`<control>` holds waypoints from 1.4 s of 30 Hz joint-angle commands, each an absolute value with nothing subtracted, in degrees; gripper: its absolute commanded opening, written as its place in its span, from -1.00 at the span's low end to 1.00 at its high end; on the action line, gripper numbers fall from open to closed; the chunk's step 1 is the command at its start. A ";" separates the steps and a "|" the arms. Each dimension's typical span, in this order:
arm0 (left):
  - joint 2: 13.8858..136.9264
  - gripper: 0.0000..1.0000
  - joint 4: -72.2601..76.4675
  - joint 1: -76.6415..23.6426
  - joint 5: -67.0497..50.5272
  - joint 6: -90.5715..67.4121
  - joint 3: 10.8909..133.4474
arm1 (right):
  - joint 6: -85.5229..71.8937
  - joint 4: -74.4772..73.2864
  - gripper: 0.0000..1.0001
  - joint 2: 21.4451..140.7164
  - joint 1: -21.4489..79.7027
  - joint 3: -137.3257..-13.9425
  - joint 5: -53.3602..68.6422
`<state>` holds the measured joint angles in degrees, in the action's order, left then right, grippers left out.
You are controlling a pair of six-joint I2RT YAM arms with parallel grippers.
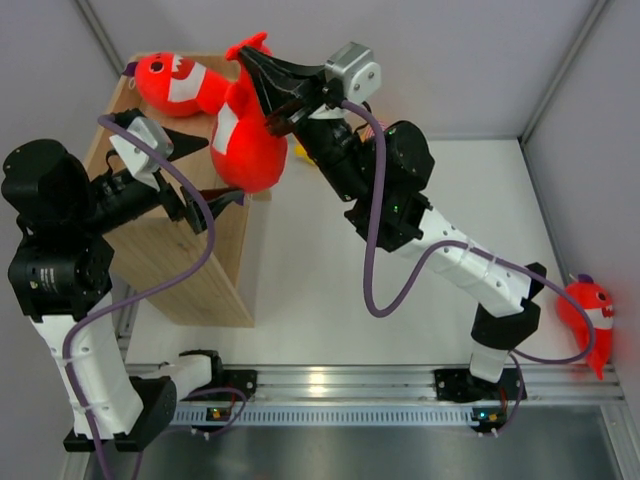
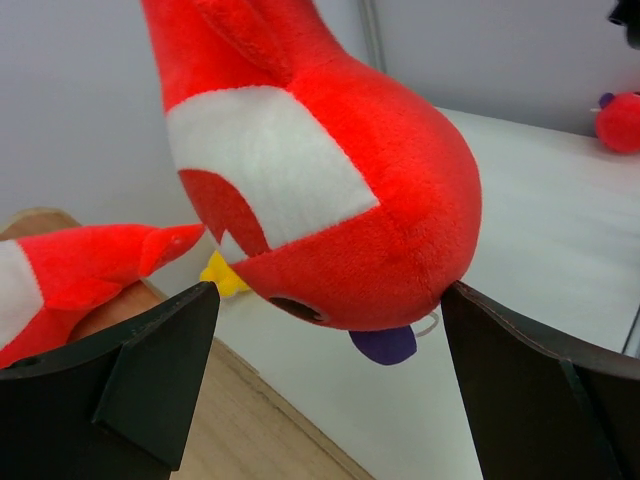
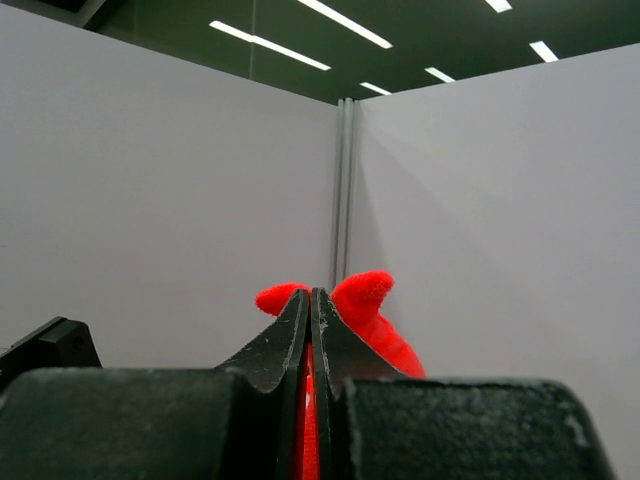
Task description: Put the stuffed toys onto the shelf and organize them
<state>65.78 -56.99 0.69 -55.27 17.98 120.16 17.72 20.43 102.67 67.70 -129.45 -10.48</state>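
No readable text, label, brand or number anywhere.

Hanging plush shark (image 1: 245,140): bright red body, a white belly patch cut by red tooth shapes, and a small purple tip at its low end. Lying plush shark (image 1: 178,82): same red, with a white toothy band and a purple tip. Third plush shark (image 1: 588,310): red, with white teeth and a purple tip. Slab-sided wooden shelf (image 1: 190,270): pale natural grain. Small plush toy (image 2: 222,275): yellow, only partly visible. Left pincer (image 1: 222,168) and right pincer (image 1: 250,58): matt black. Tabletop (image 1: 330,270): plain white. Looping cable (image 1: 375,260): purple.
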 commanded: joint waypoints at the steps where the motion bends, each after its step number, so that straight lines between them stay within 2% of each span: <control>1: 66.09 0.97 -50.29 0.62 -45.65 13.19 121.12 | 16.35 24.78 -1.00 102.83 70.31 -130.17 -12.66; 3: 66.62 0.95 -48.87 0.53 -43.60 11.34 120.50 | 15.39 25.05 -1.00 103.36 71.01 -130.25 -11.08; 4: 66.71 0.85 -47.74 0.53 -42.81 11.16 120.41 | 14.60 24.61 -1.00 103.45 71.02 -130.25 -10.55; 5: 66.97 0.43 -47.12 0.61 -39.93 10.38 120.24 | 13.89 24.26 -1.00 103.45 71.02 -130.25 -9.24; 7: 67.41 0.09 -46.15 0.62 -37.80 10.46 120.06 | 12.84 23.73 -1.00 103.19 71.02 -129.82 -8.62; 8: 67.67 -0.38 -46.06 0.53 -37.45 11.07 120.06 | 12.75 23.90 -1.00 102.49 71.02 -129.38 -8.27; 9: 68.02 -0.75 -45.71 0.61 -37.27 10.81 119.80 | 12.74 24.34 -1.00 102.05 71.02 -128.24 -8.00; 10: 68.11 -1.00 -45.27 0.53 -36.57 10.55 119.71 | 12.66 24.61 -1.00 101.78 71.02 -127.80 -7.74; 13: 68.03 -1.00 -44.21 0.62 -29.82 12.29 119.53 | 11.18 23.82 -1.00 100.81 70.40 -126.65 -3.62; 17: 67.24 -1.00 -43.07 0.61 -11.05 22.02 120.23 | 5.81 32.75 -1.00 98.01 66.10 -115.70 15.32; 23: 65.04 -1.00 -43.07 0.53 -0.80 28.74 120.50 | -3.94 32.96 -1.00 103.08 60.21 -118.38 29.16; 28: 61.09 -1.00 -45.52 0.53 4.47 31.54 116.91 | -8.35 32.35 -1.00 106.87 56.26 -119.80 33.13; 35: 56.43 -1.00 -44.74 0.53 8.61 38.40 97.32 | -4.66 27.25 -1.00 109.42 54.05 -116.38 35.87; 42: 58.01 -1.00 -39.74 0.53 10.28 40.60 94.48 | -5.89 27.07 -1.00 110.21 49.49 -112.15 34.28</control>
